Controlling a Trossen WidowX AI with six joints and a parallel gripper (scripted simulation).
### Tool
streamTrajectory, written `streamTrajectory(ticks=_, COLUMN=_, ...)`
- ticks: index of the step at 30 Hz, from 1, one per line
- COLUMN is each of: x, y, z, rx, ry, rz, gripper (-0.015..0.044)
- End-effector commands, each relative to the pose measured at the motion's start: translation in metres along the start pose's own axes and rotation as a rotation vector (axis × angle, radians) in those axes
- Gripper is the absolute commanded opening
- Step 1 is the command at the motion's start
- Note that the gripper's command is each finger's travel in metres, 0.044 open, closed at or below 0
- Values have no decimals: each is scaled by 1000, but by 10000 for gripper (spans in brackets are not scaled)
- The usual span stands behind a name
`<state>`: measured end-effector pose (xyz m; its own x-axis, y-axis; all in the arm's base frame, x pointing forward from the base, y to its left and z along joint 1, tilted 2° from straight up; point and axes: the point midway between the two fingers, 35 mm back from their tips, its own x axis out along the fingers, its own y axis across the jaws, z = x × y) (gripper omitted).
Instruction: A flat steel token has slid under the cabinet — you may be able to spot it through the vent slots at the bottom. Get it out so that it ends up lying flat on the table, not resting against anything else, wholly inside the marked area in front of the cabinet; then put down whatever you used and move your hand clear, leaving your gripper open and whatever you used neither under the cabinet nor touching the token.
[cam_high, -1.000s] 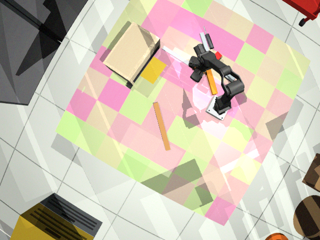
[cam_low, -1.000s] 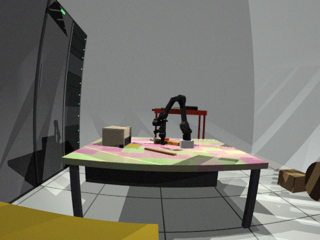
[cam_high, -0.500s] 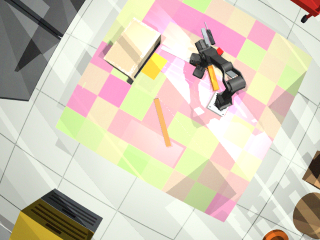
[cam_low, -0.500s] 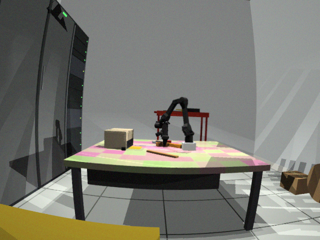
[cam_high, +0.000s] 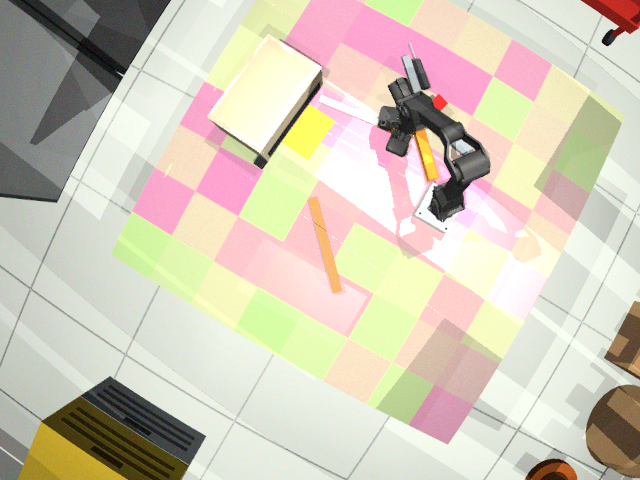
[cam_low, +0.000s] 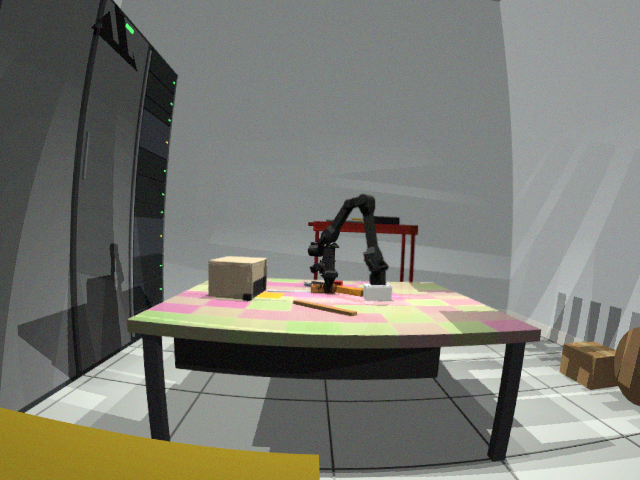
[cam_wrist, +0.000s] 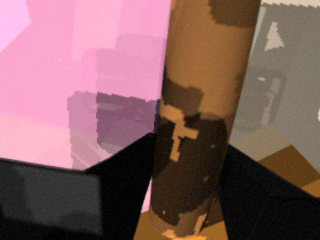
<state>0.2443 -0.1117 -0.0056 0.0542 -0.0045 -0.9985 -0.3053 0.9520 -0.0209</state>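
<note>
While spreading wide under everything, showing a checkered top: the desk (cam_high: 170, 242). Standing toward its far left corner in the top view: a beige cabinet (cam_high: 263, 87). Rising from a white base plate (cam_high: 421, 212), bending over and pointing the gripper (cam_wrist: 187, 170) down at the desk, well apart from the cabinet: the black arm (cam_high: 460, 139). Lying right against the cabinet's front: a yellow marked area (cam_high: 309, 131). Lying alone near the desk's middle: a long orange stick (cam_high: 324, 245). Clamping the jaws on a shorter orange-brown bar (cam_wrist: 205, 75), which is filling the gap between them in the wrist view and, from above, running from under the wrist out toward the cabinet as a pale strip. Resting beyond the arm: a grey tool (cam_high: 409, 67) just beside a dark block (cam_high: 422, 74). Sitting near the wrist: a small red cube (cam_high: 439, 101). Not showing the token in any view; cannot tell where it is lying.
</note>
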Motion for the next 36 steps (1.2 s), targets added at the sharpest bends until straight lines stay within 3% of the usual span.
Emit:
streamTrajectory(ticks=1, x=-1, y=0, z=9, rx=-1, ry=-5, rz=-3, gripper=0)
streamTrajectory(ticks=6, x=-2, y=1, z=16, rx=1, ry=-6, rz=-3, gripper=0)
streamTrajectory(ticks=14, x=0, y=1, z=11, rx=-2, ry=-2, rz=0, gripper=200)
streamTrajectory(ticks=20, x=0, y=1, z=11, rx=-2, ry=-2, rz=0, gripper=200)
streamTrajectory(ticks=23, x=0, y=1, z=11, rx=-2, ry=-5, rz=-3, gripper=270)
streamTrajectory(ticks=36, x=3, y=2, z=10, rx=-2, ry=-5, rz=-3, gripper=270)
